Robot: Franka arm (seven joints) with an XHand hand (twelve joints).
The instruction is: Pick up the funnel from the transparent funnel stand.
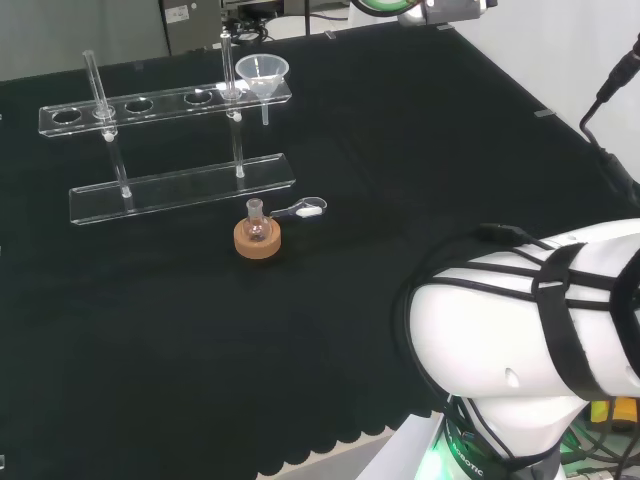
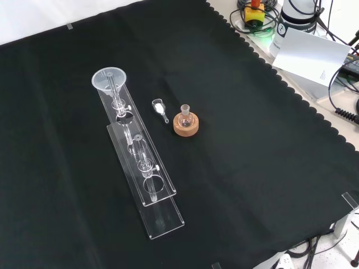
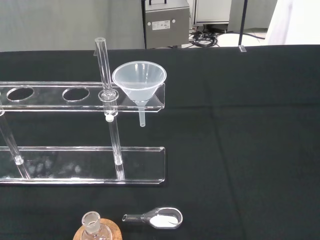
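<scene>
The clear funnel [image 1: 262,72] sits in the end hole of the transparent funnel stand [image 1: 170,104], at the right-hand end of the upper shelf in the head view and at the far end in the front view [image 2: 109,79]. Its stem hangs down through the hole, clear of the stand's base plate below (the wrist view shows this best) [image 3: 139,84]. The upper shelf [image 3: 60,96] has a row of round holes and rides on two upright rods; one rod [image 3: 104,62] rises just beside the funnel. The base plate [image 2: 162,216] lies flat on the black cloth [image 2: 269,145].

Near the stand, on the cloth, a small round-bottomed flask [image 1: 256,222] stands upright on a cork ring [image 1: 257,242]. Just beside it lies a small clear scoop holding white powder [image 3: 156,218], apart from the cork ring.

The arm's white link [image 1: 530,310] fills the lower right of the head view. I cannot tell how the hand's fingers stand.
</scene>
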